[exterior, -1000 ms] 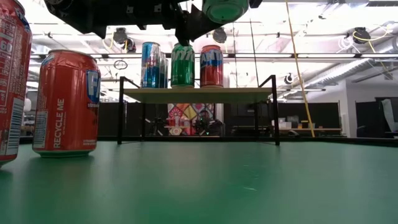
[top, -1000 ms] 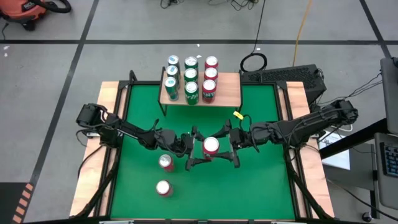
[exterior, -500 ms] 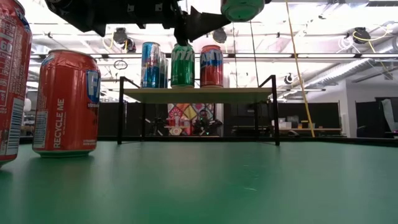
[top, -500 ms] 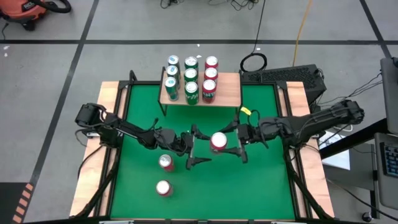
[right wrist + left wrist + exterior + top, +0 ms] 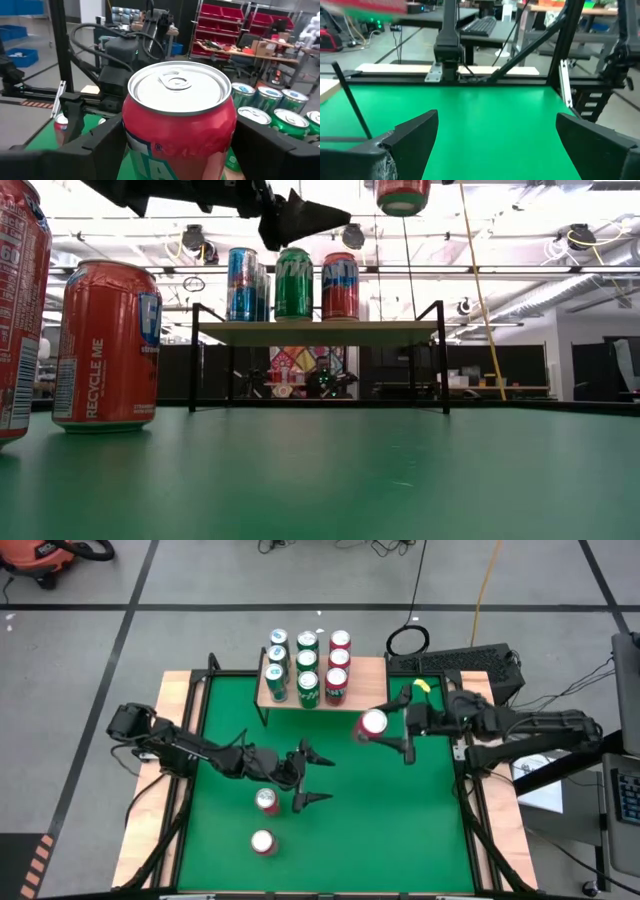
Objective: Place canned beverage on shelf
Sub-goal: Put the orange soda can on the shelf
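Right claw [image 5: 385,734] is pinched on a red can [image 5: 371,724], held upright in the air, clear of the green tabletop [image 5: 400,830]. The shelf [image 5: 368,688], a light plank on thin black legs, stands just beside this claw toward the tabletop's far edge; nine cans [image 5: 307,664] stand on it in three rows, leaving the plank end nearest the claw bare. Left claw [image 5: 313,778] hangs over mid-tabletop, well apart from the right one, its fingers spread wide and holding nothing. Two more red cans [image 5: 266,801] stand on the green surface between it and the near edge. The surface is flat green felt with pale wooden borders. Beyond it: grey floor with dark lines, a keyboard [image 5: 465,661] on a side stand, red storage bins [image 5: 225,15] on racks, overhead lights
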Controlling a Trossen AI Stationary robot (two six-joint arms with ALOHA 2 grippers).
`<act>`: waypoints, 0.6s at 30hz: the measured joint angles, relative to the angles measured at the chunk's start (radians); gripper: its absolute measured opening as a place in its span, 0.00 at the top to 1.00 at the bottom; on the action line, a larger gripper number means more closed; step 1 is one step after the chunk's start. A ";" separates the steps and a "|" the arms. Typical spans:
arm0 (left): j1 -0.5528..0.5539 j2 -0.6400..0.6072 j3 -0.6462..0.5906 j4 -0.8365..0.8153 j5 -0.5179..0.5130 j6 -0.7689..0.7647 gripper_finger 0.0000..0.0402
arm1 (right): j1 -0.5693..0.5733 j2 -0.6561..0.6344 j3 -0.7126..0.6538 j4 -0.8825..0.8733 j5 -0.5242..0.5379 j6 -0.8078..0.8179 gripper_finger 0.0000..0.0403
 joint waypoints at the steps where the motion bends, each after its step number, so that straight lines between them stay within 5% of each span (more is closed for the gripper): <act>1: -0.007 0.000 0.000 -0.011 -0.011 0.000 0.01 | -0.024 -0.009 0.000 -0.007 -0.032 -0.003 0.27; 18: -0.031 0.000 -0.001 -0.062 -0.087 -0.003 0.01 | -0.466 0.025 0.063 -0.041 -0.404 -0.057 0.27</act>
